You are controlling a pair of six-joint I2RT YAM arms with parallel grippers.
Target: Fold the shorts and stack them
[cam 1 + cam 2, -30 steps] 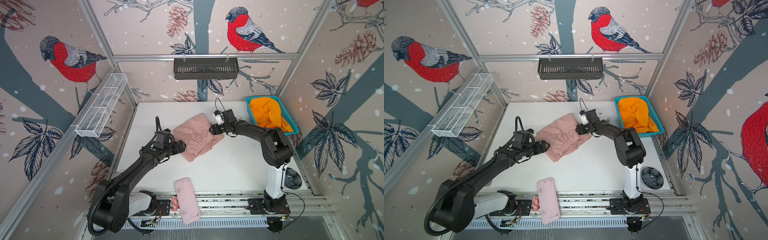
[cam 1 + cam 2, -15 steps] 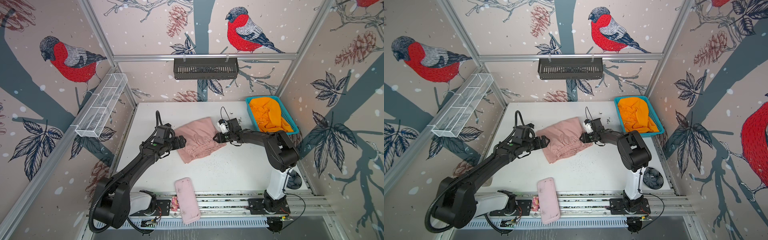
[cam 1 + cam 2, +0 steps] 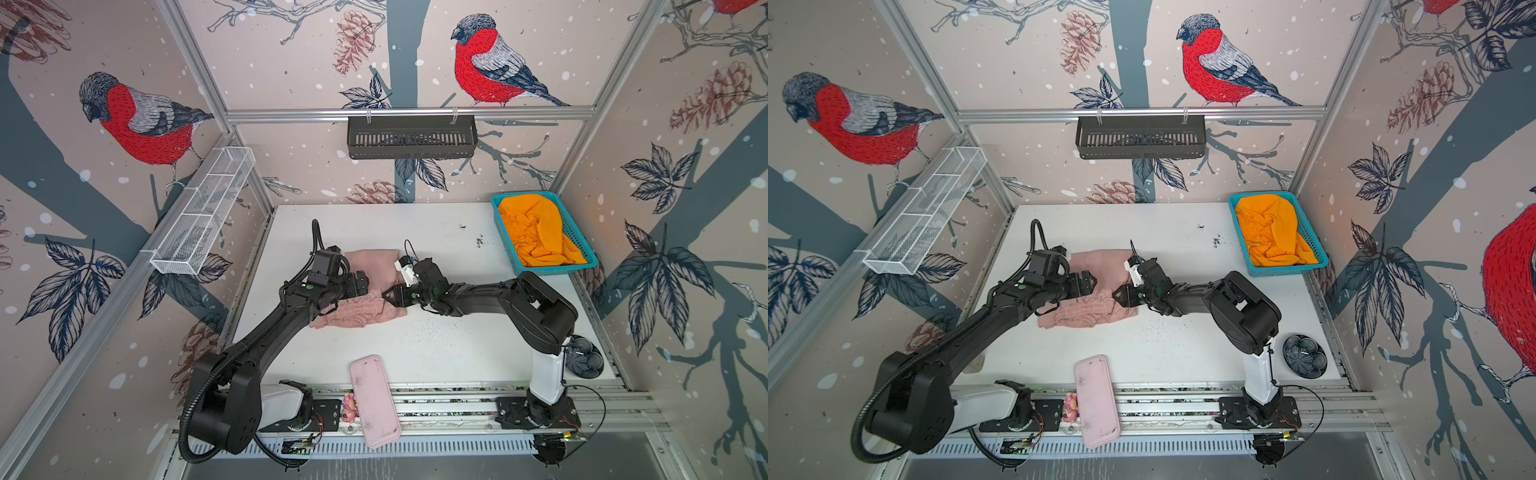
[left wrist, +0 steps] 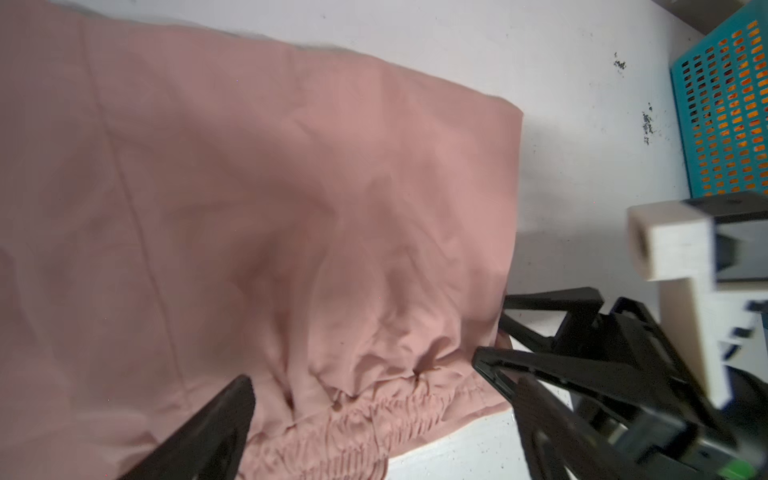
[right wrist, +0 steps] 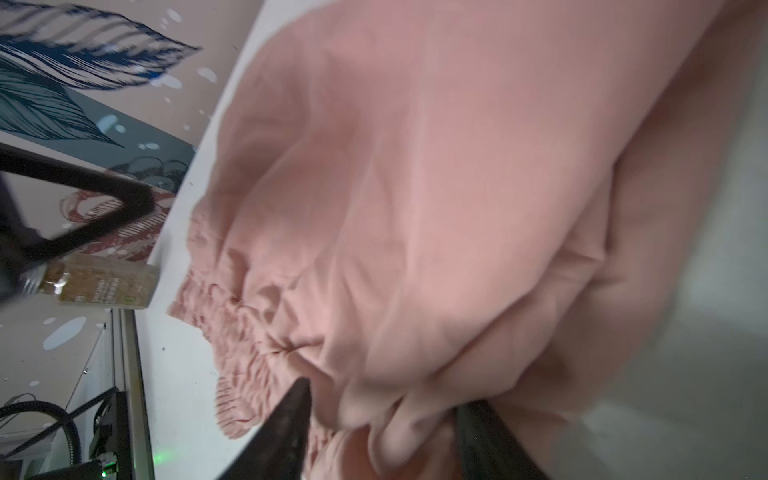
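The left gripper (image 3: 365, 285) hangs just over the pink shorts (image 3: 374, 264) with its jaws spread wide and nothing between them, reaching in from the cloth's 9 o'clock side. The right gripper (image 3: 389, 296) meets the same garment at its 3 o'clock edge. In the right wrist view its two fingers (image 5: 291, 419) stand apart with a bunch of pink cloth bulging between them, and whether they press on it I cannot tell. The pink shorts lie rumpled on the white table (image 3: 436, 345), a little toward 9 o'clock from its middle, with the gathered elastic waistband (image 3: 353, 316) along their 6 o'clock edge. The orange shorts (image 3: 536, 232) sit heaped in the teal basket (image 3: 555, 270) in the table's 2 o'clock corner, well apart from the pink pair. A rigid pink tray (image 3: 374, 399) lies at the 6 o'clock edge, overhanging the rail, and a dark dish (image 3: 582, 361) sits toward 4 o'clock
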